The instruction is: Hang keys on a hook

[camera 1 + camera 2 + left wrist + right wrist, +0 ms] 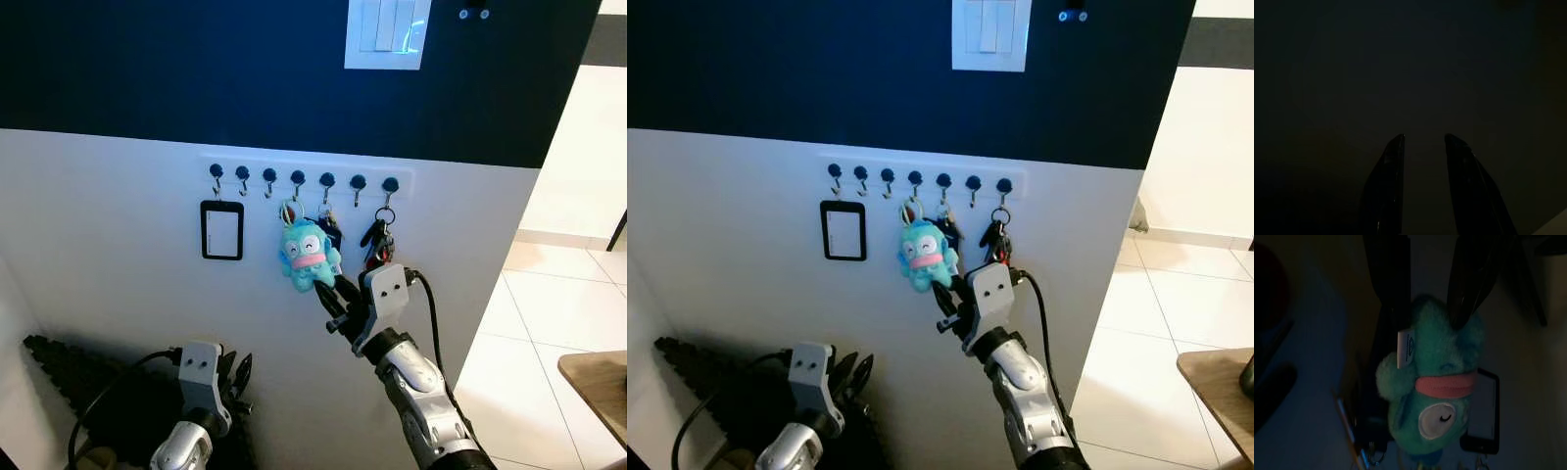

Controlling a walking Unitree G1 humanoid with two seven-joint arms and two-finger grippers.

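Note:
A white rail of several black hooks [309,179] is fixed to the white wall. A teal plush keychain [310,255] hangs from a middle hook, with dark keys [329,228] just behind it. My right gripper [334,302] is raised just under the plush, open, one finger on each side of the plush's [1430,382] lower end. Another key bunch [379,241] hangs from the last hook on the right. My left gripper [238,380] hangs low near the wall, and its fingers [1391,186] are parted in the dark wrist view.
A black badge holder [221,230] hangs from the first hook. A light switch plate [387,34] sits on the dark blue upper wall. A black ridged object [69,367] lies low on the left. Tiled floor [558,313] and a wooden table corner [600,384] are on the right.

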